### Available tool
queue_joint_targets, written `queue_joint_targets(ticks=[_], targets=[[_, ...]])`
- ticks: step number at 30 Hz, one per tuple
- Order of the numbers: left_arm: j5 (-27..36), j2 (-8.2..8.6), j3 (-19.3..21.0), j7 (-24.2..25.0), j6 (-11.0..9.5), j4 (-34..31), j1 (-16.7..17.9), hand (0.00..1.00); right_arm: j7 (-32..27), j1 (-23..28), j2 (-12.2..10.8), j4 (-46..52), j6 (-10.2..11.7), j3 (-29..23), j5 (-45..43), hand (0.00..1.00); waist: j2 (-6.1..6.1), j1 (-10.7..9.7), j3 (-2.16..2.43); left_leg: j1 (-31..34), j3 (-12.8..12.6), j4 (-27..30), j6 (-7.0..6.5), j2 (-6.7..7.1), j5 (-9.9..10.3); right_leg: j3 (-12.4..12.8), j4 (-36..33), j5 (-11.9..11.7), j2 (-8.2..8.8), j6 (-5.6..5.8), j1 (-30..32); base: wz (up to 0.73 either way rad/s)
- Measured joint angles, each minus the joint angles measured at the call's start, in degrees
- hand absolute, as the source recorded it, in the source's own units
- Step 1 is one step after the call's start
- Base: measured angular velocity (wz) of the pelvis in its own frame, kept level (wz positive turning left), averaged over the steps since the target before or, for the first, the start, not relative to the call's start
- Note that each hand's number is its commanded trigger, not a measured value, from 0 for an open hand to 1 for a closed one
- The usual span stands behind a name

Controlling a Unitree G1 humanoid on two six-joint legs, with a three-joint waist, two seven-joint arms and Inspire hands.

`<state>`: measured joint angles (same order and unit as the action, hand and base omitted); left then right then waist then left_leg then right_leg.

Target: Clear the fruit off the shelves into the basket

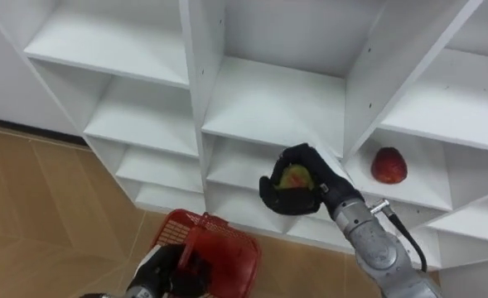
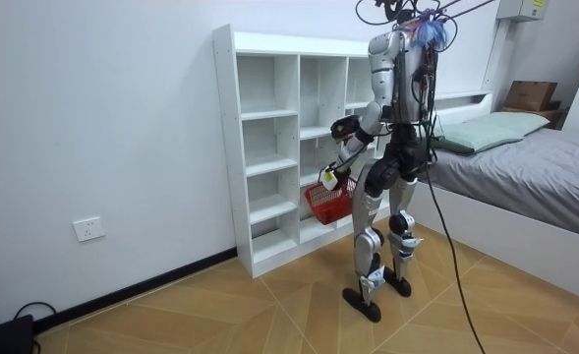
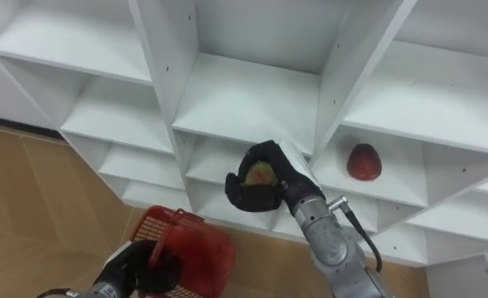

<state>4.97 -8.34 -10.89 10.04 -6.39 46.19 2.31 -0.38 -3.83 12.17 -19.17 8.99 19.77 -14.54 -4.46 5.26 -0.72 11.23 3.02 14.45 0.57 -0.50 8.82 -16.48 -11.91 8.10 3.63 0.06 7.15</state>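
My right hand [image 1: 297, 184] [image 3: 260, 184] is curled round a yellow-green and red fruit [image 1: 294, 177] [image 3: 262, 174], held in front of the closet's middle column. A second red fruit [image 1: 388, 165] [image 3: 364, 161] lies on a shelf in the right column. My left hand [image 1: 167, 271] [image 3: 144, 266] grips the handle of a red mesh basket [image 1: 225, 252] [image 3: 198, 248], low in front of the shelves and below the held fruit. In the room view I stand facing the white closet [image 2: 269, 147], with the basket [image 2: 328, 200] at hip height.
The white closet's [image 1: 260, 99] other shelves hold nothing that I can see. A wooden floor [image 1: 45, 207] lies at the lower left. In the room view a bed [image 2: 525, 167] stands behind me on that view's right.
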Motion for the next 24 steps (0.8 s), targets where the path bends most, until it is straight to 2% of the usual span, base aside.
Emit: queue_joint_targets(ticks=[5,10,15,24], targets=[[0.00,0.97,-0.09,2.40,-0.36,-0.15,-0.42,1.00,0.56,0.10,-1.12,-0.41,0.41,-0.03,-1.67,1.00,0.07,-0.27,-0.03,0.24,-0.68,-0.09,0.00,-0.14,0.00,0.63,0.00,-0.03,-0.12,-0.04,0.66,-0.07],[0.57,0.92,-0.76,2.96,-1.07,-2.64,-0.54,1.00,0.35,0.55,-1.17,-1.75,1.62,-0.14,-1.70,1.00,0.48,-0.45,-0.08,0.69,-0.72,-0.18,-0.01,-0.14,0.00,0.65,-0.30,-0.03,-0.07,-0.04,1.30,-0.01],[2.34,1.01,-2.13,2.93,-1.37,-6.46,-0.53,1.00,-0.26,0.82,-1.09,-2.70,1.69,0.23,-1.48,1.00,1.22,-0.44,0.02,1.27,-1.20,-0.07,-0.02,-0.22,-0.01,0.96,-0.82,-0.03,0.00,-0.04,2.33,-0.04],[4.52,1.49,-3.96,3.25,-2.80,-11.94,-1.61,1.00,-0.07,0.83,-1.45,-3.93,2.14,0.42,-1.66,1.00,1.13,-0.79,-0.02,1.21,-2.33,-0.33,-0.06,-0.36,-0.04,2.26,-1.25,-0.05,-0.02,-0.08,3.13,-0.07]])
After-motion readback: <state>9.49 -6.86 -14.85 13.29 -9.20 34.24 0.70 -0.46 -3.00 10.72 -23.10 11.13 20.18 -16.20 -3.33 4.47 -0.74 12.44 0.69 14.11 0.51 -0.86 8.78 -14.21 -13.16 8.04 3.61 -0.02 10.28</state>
